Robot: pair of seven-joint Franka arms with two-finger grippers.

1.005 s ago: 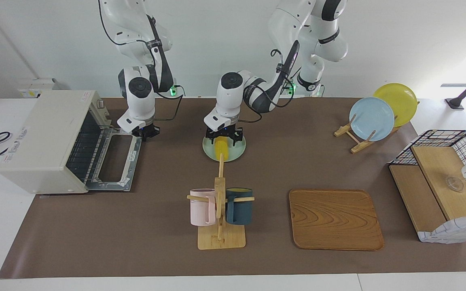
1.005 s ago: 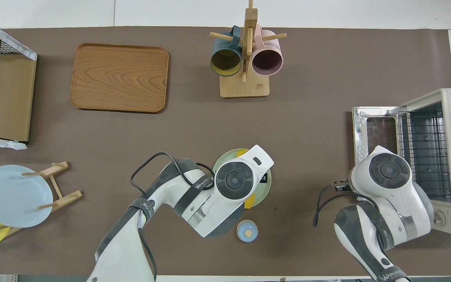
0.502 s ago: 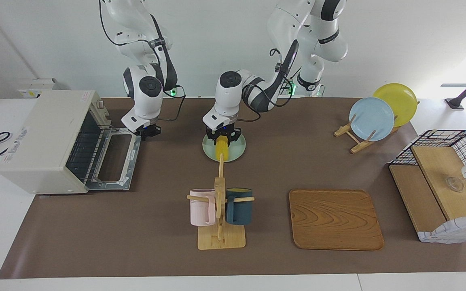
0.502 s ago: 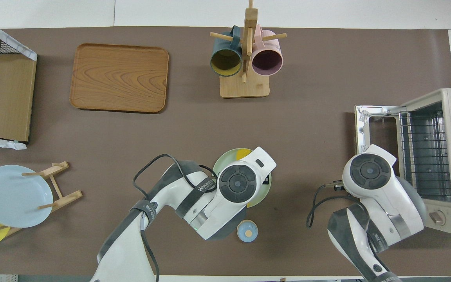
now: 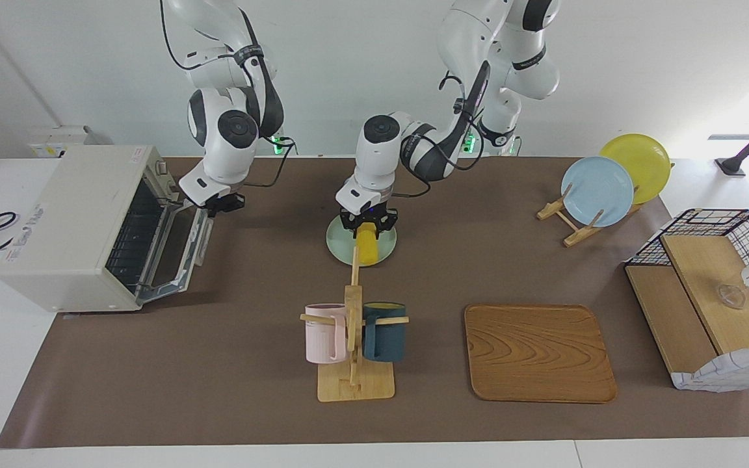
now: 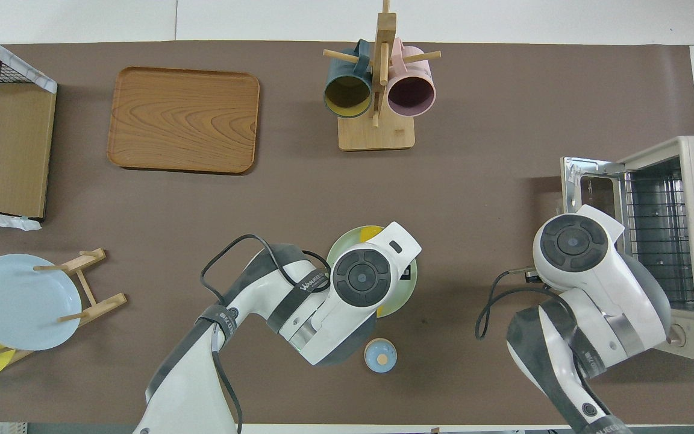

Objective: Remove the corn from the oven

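The corn [image 5: 368,248] is already out of the oven [image 5: 69,221]. It sits at the pale green plate [image 5: 339,244] in the middle of the counter [image 5: 218,364], directly under the left gripper [image 5: 368,224].

Read on the facing view as a clock face, the cob's long axis runs from 12 to 6. Its 12 o'clock end sticks out beyond the gripper and its other end points toward 6, at the mug rack [image 5: 354,325]. The fingers [image 5: 347,224] straddle the cob's middle, one at 9 and one at 3. They are clamped on the cob, but whether the cob rests on the plate or hangs just clear of it I cannot tell.

The left arm is plainly the nearer one. The right gripper [image 5: 222,203] is off at 9 o'clock from the plate, at the top edge of the oven door [image 5: 179,250], which stands half raised. The state of its fingers cannot be made out.

The cob is bright yellow and slim — smooth-looking, and rounded at the 6 o'clock end. A round, tapered body like that could still roll or swivel in a pinch taken near its middle.
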